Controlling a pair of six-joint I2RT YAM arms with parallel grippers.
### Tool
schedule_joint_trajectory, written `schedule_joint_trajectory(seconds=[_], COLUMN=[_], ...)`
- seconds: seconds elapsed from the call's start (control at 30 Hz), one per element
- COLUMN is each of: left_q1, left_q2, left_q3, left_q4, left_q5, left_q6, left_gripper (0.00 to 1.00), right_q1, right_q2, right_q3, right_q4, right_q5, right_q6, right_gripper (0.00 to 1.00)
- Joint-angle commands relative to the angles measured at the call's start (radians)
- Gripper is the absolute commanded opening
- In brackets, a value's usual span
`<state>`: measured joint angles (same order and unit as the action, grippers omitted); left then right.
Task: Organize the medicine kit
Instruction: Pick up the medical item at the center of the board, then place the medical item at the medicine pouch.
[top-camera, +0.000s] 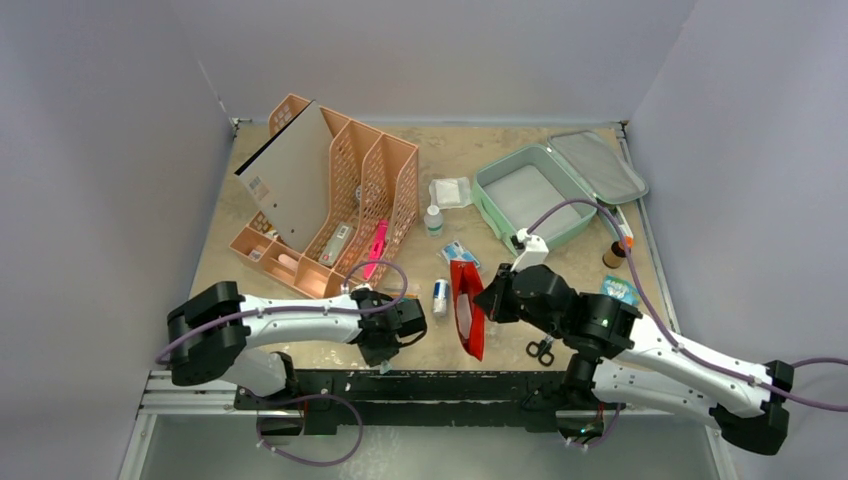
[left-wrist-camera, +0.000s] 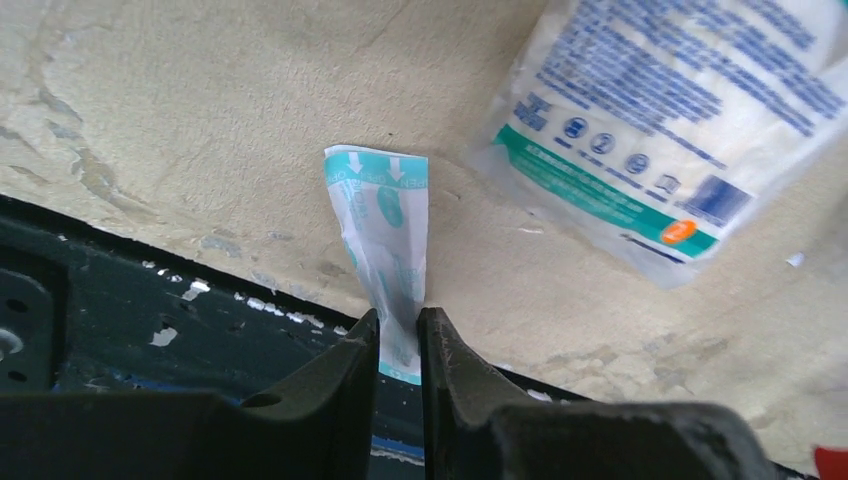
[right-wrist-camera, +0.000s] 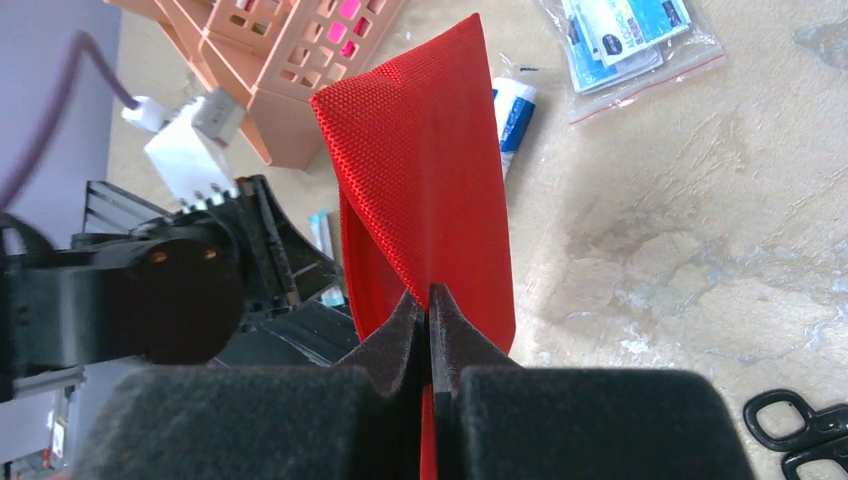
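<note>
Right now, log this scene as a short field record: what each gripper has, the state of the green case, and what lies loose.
left gripper: pinching a small packet, teal and white
right gripper: shut on the red pouch, held up on edge
green case: far right, lid open, looks empty inside
orange rack: far left, upright
loose items: scissors, small bottle

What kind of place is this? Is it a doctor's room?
Probably a robot practice booth, not a doctor's room. Plain grey walls box in one small table. The left arm and right arm are mounted at its near edge, and a mint-green medicine kit lies open on it.
</note>
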<state>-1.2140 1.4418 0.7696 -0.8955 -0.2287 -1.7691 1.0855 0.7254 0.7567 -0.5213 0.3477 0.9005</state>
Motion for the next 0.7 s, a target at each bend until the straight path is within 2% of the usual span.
schedule_joint_trajectory(seconds=[0.0,0.2,0.47,0.67], left_q1=[-0.005,-0.005,-0.005,-0.005], left_q2=[-0.080,-0.212,-0.381,-0.515], left_q3=[0.081,0.154,0.151,0.132], left_q4=[-0.081,-0.100,0.084,0.287], left_q5=[-0.064,-0.133,-0.166,-0.108], left_q6=[0.059,0.135,0.336,0.527], left_gripper=[0.18,0.18,0.18,0.19], right_q1=[0.002,0.002,0.002,0.002], right_q2=[0.045,0.124,0.262,0.332], right_q3=[0.023,0.033,0.087,0.150], right_q4=[0.059,0.117,0.181,0.208], right_q5=[-0.018,-0.048,-0.070,-0.074], right_q6=[0.002,0.032,0.108,0.161], right_gripper=[0.00,0.00,0.00,0.00])
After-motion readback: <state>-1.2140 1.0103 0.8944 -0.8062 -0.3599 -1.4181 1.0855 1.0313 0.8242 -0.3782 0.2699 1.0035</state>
